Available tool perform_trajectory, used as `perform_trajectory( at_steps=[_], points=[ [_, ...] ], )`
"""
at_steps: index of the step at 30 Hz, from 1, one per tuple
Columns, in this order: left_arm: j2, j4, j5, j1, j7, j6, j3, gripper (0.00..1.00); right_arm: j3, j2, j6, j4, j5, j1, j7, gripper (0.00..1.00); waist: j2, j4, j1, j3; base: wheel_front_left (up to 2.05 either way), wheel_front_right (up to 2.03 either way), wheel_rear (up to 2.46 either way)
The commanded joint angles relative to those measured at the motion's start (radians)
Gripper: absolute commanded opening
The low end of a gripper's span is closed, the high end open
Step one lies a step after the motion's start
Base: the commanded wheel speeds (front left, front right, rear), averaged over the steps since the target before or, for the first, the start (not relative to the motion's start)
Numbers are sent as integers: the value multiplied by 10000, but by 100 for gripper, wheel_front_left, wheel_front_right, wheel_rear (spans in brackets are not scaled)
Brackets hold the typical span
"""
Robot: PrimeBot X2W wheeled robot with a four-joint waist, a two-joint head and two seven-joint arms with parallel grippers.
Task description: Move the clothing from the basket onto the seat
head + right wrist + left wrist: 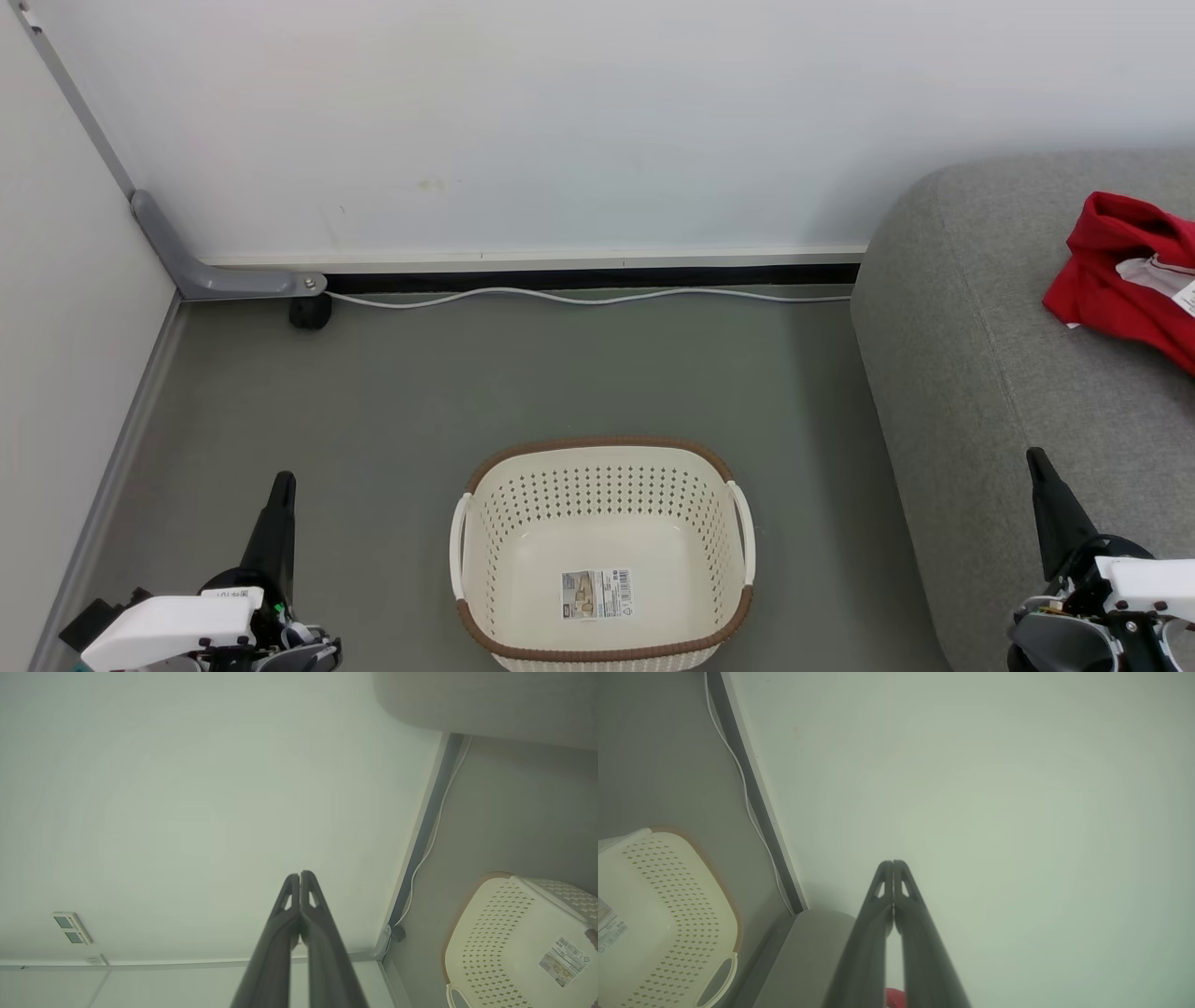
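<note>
Plainly one shirt (1116,280) tops one seat (971,392) beside one basket (597,444); left end effector (283,480), right end effector (1034,457) closed.

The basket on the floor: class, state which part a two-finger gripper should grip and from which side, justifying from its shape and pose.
Probably the white side handle on the robot's left, approached from above. The basket stands upright and empty, and that handle arches along the rim with a slot behind it for one finger. The left gripper, now shut, is the nearer one.

Probably mock living-room test space: grey sofa (980,373), laundry basket (597,444), bare white wall (560,121), loose cable (579,298)
</note>
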Motion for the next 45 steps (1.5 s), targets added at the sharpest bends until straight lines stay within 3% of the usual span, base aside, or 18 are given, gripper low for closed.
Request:
perform_trajectory(
  at_steps=[1, 45],
  points=[
    [183, -296, -36, -582, 63, -82, 333, 0, 160, -106, 44, -322, 110, -160, 81, 0, 0, 0, 0, 0, 0, 0, 0],
    [183, -298, -38, -582, 61, -82, 332, 0, 162, -106, 44, -322, 112, -159, 79, 0, 0, 0, 0, 0, 0, 0, 0]
  ],
)
